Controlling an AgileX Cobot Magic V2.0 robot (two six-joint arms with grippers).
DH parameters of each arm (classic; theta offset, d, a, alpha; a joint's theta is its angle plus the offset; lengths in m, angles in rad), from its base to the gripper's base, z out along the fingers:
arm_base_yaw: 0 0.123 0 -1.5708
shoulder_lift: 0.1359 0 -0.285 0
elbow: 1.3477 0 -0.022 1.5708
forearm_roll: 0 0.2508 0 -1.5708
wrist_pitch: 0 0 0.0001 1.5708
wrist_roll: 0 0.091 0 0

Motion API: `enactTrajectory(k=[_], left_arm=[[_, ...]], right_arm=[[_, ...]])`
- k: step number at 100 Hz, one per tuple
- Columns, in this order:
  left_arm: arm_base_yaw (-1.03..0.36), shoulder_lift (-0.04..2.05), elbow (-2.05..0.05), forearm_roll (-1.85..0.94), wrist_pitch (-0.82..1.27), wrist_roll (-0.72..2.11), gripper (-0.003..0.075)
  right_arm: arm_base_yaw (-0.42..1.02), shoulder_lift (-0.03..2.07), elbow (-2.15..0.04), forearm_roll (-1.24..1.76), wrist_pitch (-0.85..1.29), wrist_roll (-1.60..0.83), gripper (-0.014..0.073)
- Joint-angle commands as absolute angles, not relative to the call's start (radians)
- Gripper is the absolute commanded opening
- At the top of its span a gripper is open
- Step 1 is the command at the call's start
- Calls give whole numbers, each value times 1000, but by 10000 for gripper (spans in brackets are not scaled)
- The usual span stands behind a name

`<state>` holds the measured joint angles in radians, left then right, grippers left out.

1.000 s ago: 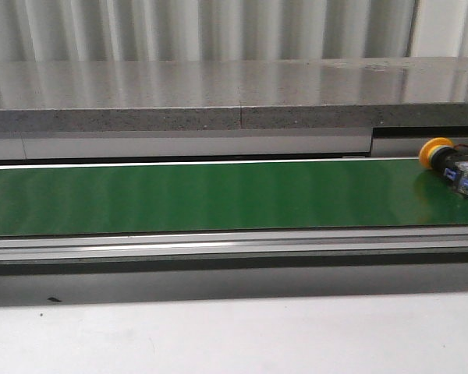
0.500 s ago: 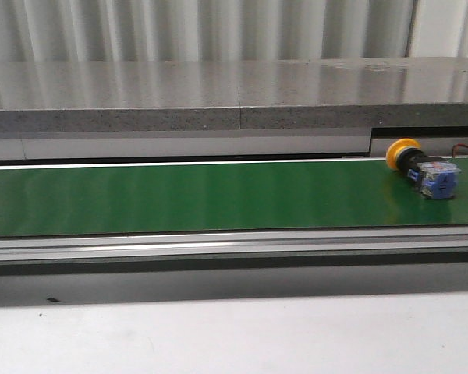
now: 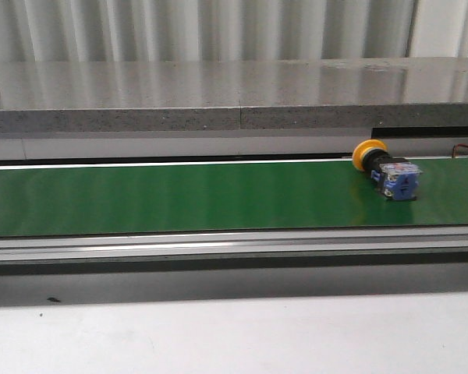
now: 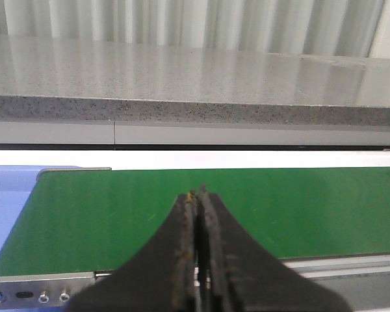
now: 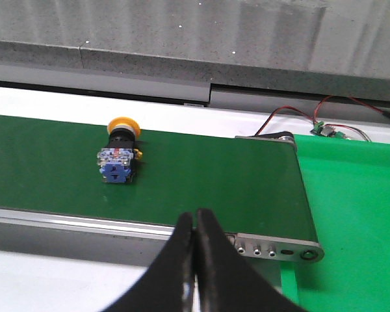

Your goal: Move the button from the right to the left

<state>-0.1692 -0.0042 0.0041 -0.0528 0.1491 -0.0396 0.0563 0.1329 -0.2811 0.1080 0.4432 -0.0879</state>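
The button (image 3: 386,169), with a yellow-orange cap, black body and blue rear block, lies on its side on the green belt (image 3: 179,195), right of the middle in the front view. It also shows in the right wrist view (image 5: 119,155), its cap pointing to the far side of the belt. My right gripper (image 5: 195,218) is shut and empty, held back in front of the belt, apart from the button. My left gripper (image 4: 199,195) is shut and empty held back in front of the belt (image 4: 117,214). Neither gripper shows in the front view.
A grey stone ledge (image 3: 218,93) runs behind the belt. A metal rail (image 3: 218,245) runs along its front. In the right wrist view the belt's end roller (image 5: 273,248) meets a bright green surface (image 5: 351,208), with red and black wires (image 5: 325,117) behind.
The button has travelled leftward along the belt from the far right edge of the front view. No gripper appears in the earlier frames.
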Motion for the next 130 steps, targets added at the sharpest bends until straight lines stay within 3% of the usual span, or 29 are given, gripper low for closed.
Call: enactTrajectory(k=[1, 27, 51, 75, 84, 99, 106, 115, 130], left_arm=[[-166, -27, 42, -63, 42, -48, -20], [-166, -20, -11, -55, -67, -48, -21], [-166, 124, -284, -12, 360, -34, -21], [-166, 375, -498, -8, 615, 19, -14], [-166, 471, -561, -8, 697, 80, 94], [-166, 587, -621, -18, 732, 84, 505], [-166, 619, -631, -18, 698, 84, 629], [-166, 649, -626, -20, 648, 91, 657], [-166, 716, -662, -93, 658, 105, 615]], right_arm=[[58, 133, -305, 103, 351, -98, -67], [58, 133, -305, 103, 351, -98, -67], [58, 133, -305, 103, 352, -98, -67], [58, 133, -305, 103, 352, -98, -67], [58, 133, -305, 103, 352, -98, -67], [58, 133, -305, 103, 352, -98, -67], [58, 133, -305, 103, 352, -98, -67], [58, 133, -305, 103, 352, -98, -67], [58, 133, -305, 103, 352, -98, -67]])
